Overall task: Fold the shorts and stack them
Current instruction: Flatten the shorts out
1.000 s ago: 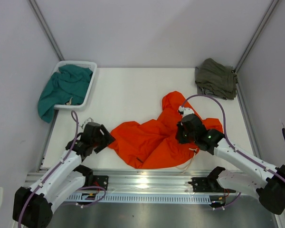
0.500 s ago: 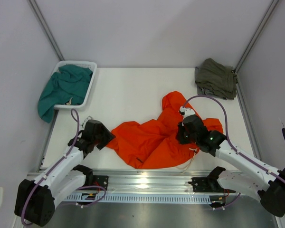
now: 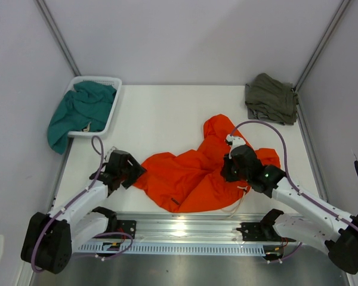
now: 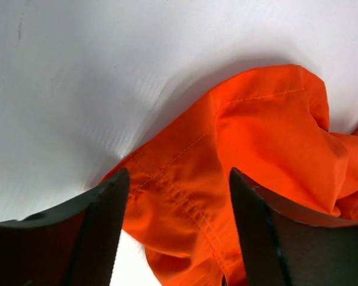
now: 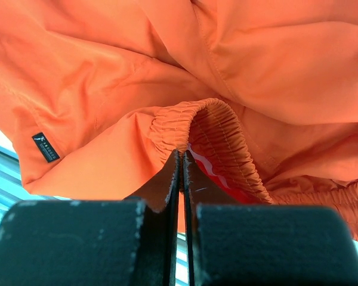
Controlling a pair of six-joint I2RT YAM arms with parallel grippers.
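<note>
Your orange shorts lie in a crumpled heap in the lower middle of the top view. They rest on the white table and are not folded yet.

Your right gripper is pinched tight on the shorts. In the right wrist view its two fingers meet, and the stretchy waistband bends over the tips. I think you hold it there so you can pull the top edge straight. A small dark tag shows at the left of that view, near an edge of the cloth.

Your left gripper is spread wide and holds nothing. In the left wrist view one finger sits on each side of the stitched hem, at the left end of the heap. It looks ready to close on that corner. Then you could stretch both ends out and lay the shorts smooth.

The white basket sits in the upper left of the top view. A teal garment fills it and spills over its left side. Nothing else shows inside.

An olive-green garment lies folded in the upper right corner of the table. It is in no container and is well apart from the orange shorts. That may be the stacking spot, but I cannot tell.
</note>
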